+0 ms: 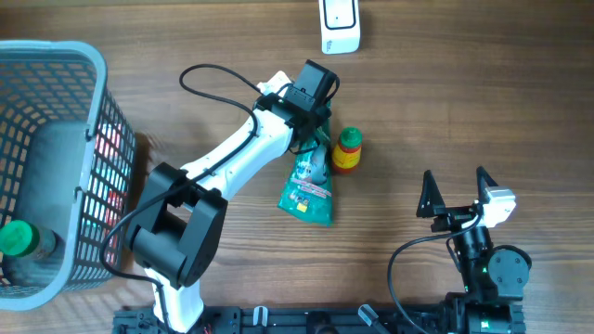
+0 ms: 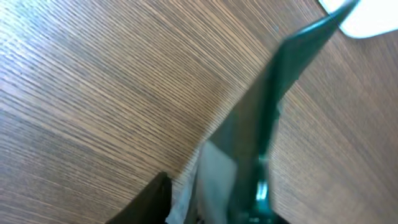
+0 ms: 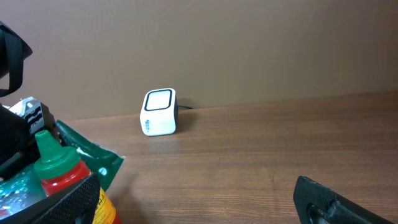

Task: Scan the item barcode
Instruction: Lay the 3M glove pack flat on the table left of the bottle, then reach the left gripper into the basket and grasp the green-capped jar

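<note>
White L arm reaches across the wooden table; L gripper sits over the top edge of the flat green foil pouch; the pouch is up off the table near the centre, its lower end angled toward the arm bases. In the L wrist view the pouch crosses the frame as a dark green strip, w/ one dark fingertip just beside it at bottom left; can't tell whether the jaws are clamped on the pouch or parted around it. Small red bottle w/ green cap stands upright just right of the pouch's top, close to the gripper. White box-shaped barcode scanner is at the far edge, well apart from the pouch; its window faces the R wrist cam. R gripper is near its base, jaws spread wide, holding nothing. Grey plastic mesh basket at far left holds a green-capped bottle.
</note>
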{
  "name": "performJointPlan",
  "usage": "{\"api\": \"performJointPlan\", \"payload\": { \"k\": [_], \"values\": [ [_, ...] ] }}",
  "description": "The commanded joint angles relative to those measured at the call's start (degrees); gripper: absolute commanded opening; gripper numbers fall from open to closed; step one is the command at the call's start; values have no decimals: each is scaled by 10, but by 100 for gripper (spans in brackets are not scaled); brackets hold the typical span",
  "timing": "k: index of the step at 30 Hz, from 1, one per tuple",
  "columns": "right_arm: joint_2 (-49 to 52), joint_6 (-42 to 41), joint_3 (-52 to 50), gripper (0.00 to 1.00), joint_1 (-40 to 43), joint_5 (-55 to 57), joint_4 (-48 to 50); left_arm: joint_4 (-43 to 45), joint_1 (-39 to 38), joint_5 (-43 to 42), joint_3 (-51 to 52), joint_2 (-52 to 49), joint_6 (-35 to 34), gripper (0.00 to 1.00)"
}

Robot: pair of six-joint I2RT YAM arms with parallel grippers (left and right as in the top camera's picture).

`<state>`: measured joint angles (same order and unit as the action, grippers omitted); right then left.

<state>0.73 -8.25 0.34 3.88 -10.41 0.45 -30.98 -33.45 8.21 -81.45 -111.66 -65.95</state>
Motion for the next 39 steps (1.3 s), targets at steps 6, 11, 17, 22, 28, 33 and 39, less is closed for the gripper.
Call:
{"api": "performJointPlan", "payload": {
  "k": [6, 11, 17, 22, 28, 33, 39],
  "values": [
    [-5, 6, 0, 100, 1, 1, 3, -39, 17, 114, 0, 125, 160, 100],
    [-5, 6, 0, 100, 1, 1, 3, -57, 23, 331, 0, 297, 300, 100],
    [-5, 6, 0, 100, 1, 1, 3, -52, 203, 422, 0, 434, 295, 100],
    [-5, 6, 0, 100, 1, 1, 3, -164, 475, 299, 0, 450, 124, 100],
    [-5, 6, 0, 100, 1, 1, 3, -303, 734, 153, 0, 348, -97, 100],
    [-5, 6, 0, 100, 1, 1, 3, -335, 792, 145, 0, 229, -106, 100],
    [-5, 6, 0, 100, 1, 1, 3, -372, 821, 148, 2, 141, -164, 100]
  ]
}}
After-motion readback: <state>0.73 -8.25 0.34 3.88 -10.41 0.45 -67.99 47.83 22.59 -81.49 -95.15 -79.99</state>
